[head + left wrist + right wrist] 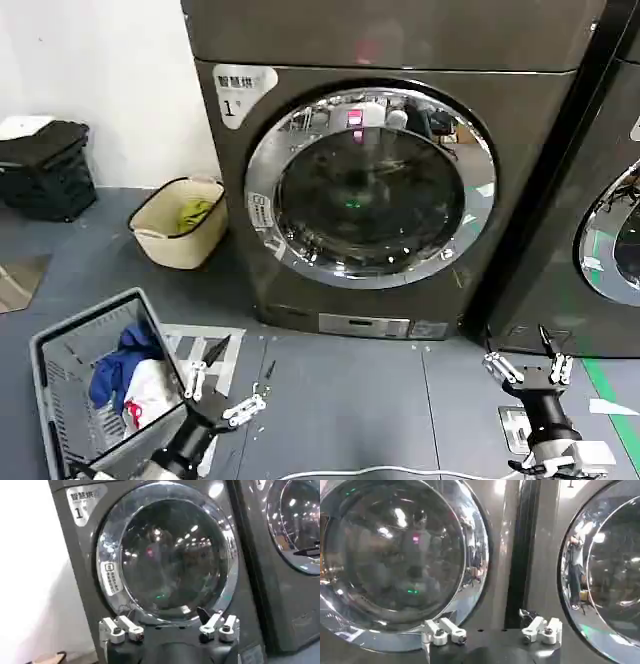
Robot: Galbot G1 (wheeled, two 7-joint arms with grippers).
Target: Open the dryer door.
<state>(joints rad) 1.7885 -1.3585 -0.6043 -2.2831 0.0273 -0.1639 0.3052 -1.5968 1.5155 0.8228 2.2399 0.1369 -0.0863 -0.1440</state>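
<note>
The dryer door (370, 187) sits shut and flush in the front of the grey-brown machine (300, 290) that carries the white "1" label (238, 88) at its upper left corner; its wide chrome rim rings a dark glass centre; a small white sticker (262, 212) lies on the rim's left side. In the head view the left gripper (222, 388) hangs low at the lower left, above the grey floor (340, 400), with its fingers spread open and holding nothing; it is well apart from the door and just beside a grey laundry basket (60, 345) holding blue and white clothes. The right gripper (527, 368) hovers low at the lower right, in front of the dark gap between the two machines, its fingers also apart and empty. In the left wrist view the left gripper (169, 630) faces the door (167, 555) squarely, its open fingers (120, 629) below the lower rim; in the right wrist view the right gripper (490, 631) points between the door (395, 555) and the neighbouring machine's door (605, 565). A beige basket (180, 222) with something yellow-green inside stands on the floor left of the dryer; a black crate (45, 170) sits farther left by the wall.
</note>
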